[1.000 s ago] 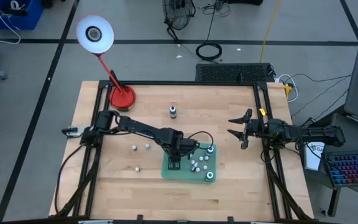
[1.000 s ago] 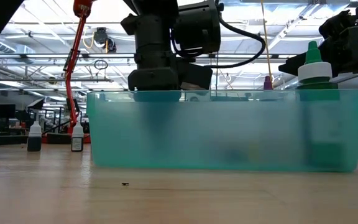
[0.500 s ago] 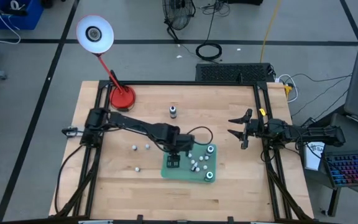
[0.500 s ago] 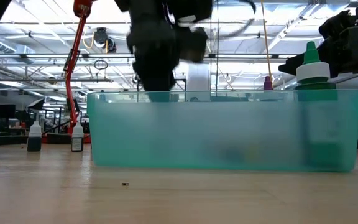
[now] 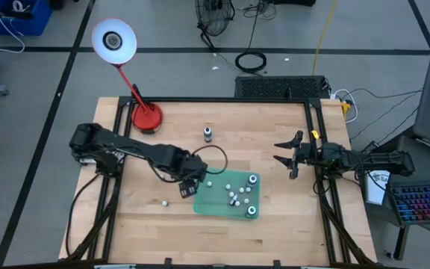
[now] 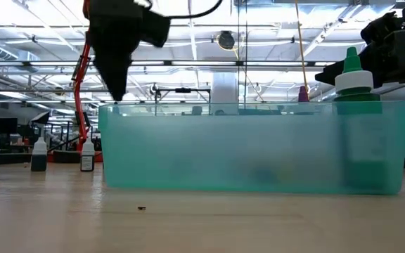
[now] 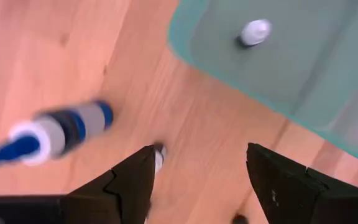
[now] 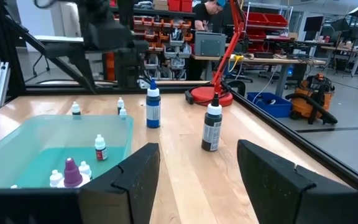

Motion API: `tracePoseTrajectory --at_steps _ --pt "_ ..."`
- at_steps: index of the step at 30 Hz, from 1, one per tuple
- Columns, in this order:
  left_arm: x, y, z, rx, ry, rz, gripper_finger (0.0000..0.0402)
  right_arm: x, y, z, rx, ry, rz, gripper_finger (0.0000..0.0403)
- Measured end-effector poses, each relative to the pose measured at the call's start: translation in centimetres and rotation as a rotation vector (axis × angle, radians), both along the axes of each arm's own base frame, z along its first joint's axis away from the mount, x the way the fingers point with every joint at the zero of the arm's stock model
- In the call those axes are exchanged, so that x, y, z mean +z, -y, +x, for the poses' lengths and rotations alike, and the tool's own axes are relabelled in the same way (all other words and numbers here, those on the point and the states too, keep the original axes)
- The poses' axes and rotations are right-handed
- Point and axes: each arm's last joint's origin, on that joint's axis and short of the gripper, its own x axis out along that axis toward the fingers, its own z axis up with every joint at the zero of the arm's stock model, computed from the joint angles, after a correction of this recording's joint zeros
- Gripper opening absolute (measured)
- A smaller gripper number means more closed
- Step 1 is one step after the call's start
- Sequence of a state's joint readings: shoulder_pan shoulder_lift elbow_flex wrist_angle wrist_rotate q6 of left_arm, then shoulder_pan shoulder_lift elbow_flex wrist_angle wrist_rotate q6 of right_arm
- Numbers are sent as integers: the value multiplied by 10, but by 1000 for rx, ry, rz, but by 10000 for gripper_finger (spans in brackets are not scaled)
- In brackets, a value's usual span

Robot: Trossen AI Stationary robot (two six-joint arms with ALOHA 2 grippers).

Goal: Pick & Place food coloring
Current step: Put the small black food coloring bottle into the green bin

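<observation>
The left gripper [image 5: 187, 187] hung over the table [image 5: 275, 127], just beside the green tray [image 5: 213, 205], its fingers apart and holding nothing; several food coloring bottles [image 5: 235, 198] stood inside the tray, others on the wood; the right gripper [image 5: 284, 155] waited open, well apart.

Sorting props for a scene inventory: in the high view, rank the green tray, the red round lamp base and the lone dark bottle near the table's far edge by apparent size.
1. Green plastic tray
2. Red round lamp base
3. Lone dark white-capped bottle, by far the smallest
</observation>
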State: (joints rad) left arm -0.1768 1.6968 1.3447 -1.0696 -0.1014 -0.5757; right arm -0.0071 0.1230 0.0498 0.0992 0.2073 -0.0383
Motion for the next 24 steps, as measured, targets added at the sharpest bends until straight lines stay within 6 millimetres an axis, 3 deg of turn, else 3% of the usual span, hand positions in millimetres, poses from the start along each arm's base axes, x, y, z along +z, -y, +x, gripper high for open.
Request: tracePoseTrajectory --at_steps 14,24 --pt "-56 -26 -27 334 -77 -38 253 0 0 0 0 -1 0 205" --pt "-76 -31 -34 374 -74 -43 253 0 0 0 0 -1 0 203"
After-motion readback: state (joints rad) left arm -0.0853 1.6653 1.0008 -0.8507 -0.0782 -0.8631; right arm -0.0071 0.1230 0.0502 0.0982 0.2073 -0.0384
